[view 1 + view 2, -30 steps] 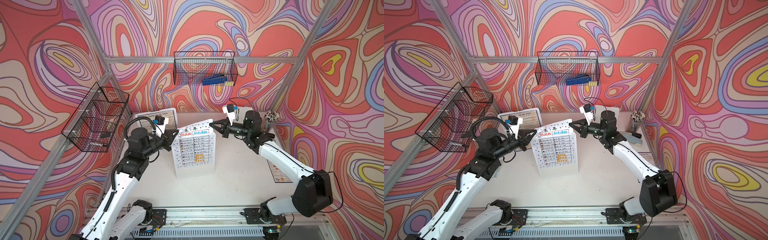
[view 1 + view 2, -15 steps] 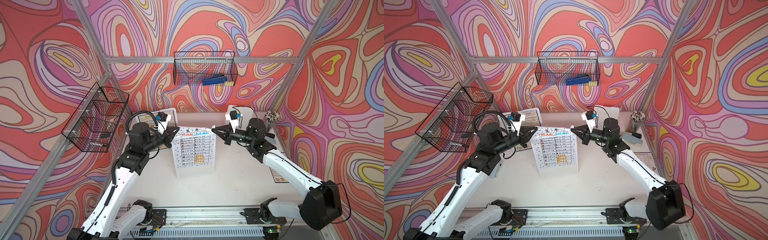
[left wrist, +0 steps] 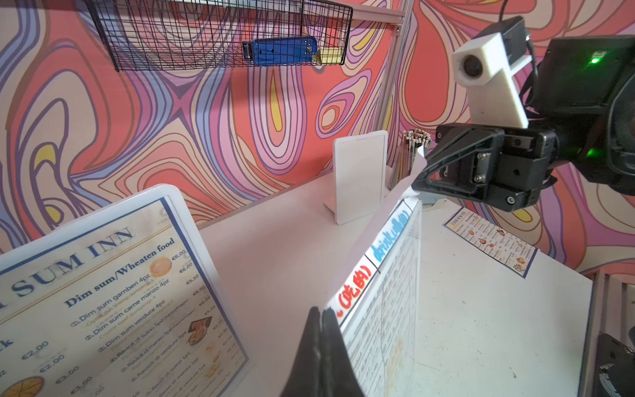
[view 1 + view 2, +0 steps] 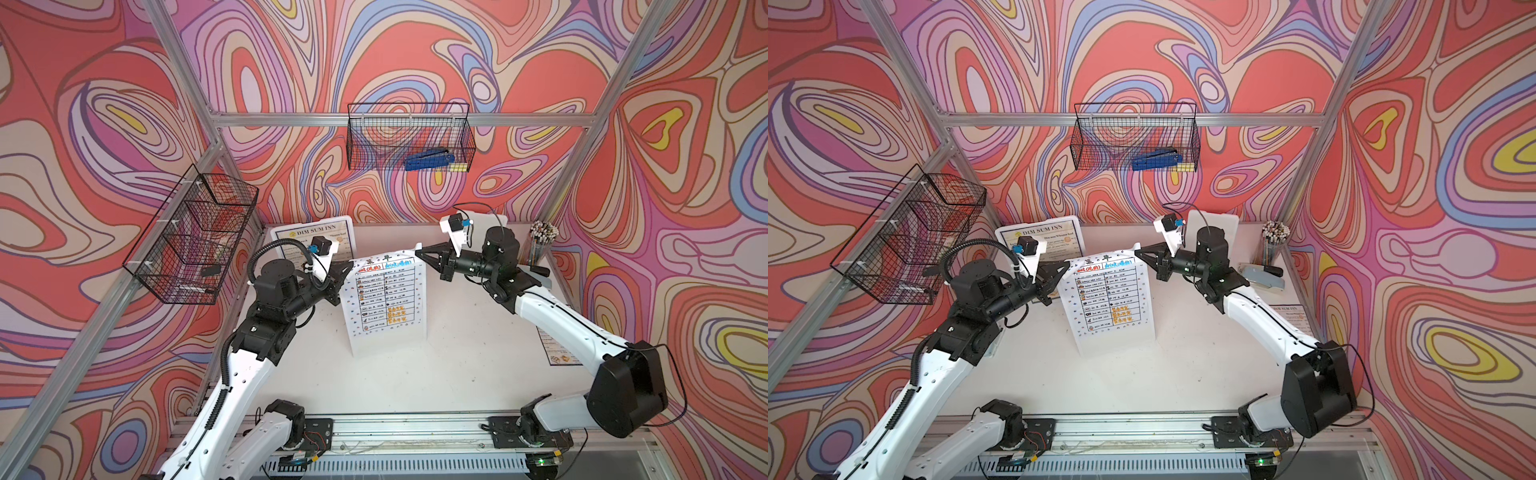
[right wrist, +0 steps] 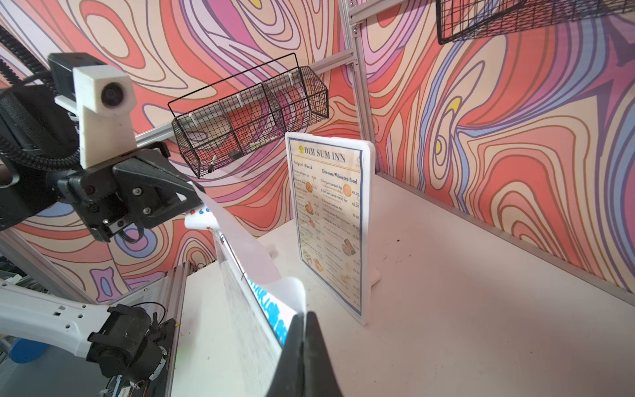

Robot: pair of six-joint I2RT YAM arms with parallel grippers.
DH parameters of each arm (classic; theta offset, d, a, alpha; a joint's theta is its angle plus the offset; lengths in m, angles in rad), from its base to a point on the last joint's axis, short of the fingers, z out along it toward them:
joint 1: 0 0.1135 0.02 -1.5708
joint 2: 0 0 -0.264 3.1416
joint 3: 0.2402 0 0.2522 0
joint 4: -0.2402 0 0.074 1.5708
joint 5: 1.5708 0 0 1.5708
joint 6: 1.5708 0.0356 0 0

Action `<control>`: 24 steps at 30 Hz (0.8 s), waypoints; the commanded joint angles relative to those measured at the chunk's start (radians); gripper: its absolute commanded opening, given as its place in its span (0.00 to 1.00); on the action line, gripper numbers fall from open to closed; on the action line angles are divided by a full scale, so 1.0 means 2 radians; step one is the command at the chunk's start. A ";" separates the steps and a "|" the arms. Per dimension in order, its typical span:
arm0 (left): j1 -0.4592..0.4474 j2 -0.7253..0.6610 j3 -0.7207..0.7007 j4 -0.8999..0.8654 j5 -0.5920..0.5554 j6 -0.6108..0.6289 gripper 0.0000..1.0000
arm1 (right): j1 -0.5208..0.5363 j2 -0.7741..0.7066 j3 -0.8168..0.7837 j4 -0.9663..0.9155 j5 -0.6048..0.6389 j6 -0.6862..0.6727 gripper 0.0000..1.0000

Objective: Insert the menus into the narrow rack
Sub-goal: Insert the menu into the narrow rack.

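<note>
Big blue menu (image 5: 330,220) is racked, my left end effector (image 4: 344,266) and right end effector (image 4: 418,254) pinch the part-seated white menu (image 4: 384,299), small menu (image 3: 491,244) waits.

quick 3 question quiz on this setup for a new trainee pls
1. True or false: the left hand and right hand each pinch a top corner of the white menu.
2. Where is the small menu? A: in a wall basket. B: flat on the table, right side. C: held by a hand.
3. How many menus are in view?

Key: 1 true. 2 B. 3 three: white menu, small menu and big menu.
</note>
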 commanded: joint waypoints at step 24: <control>0.002 0.018 0.001 -0.007 -0.032 -0.015 0.00 | -0.007 0.023 0.008 -0.003 -0.028 0.013 0.00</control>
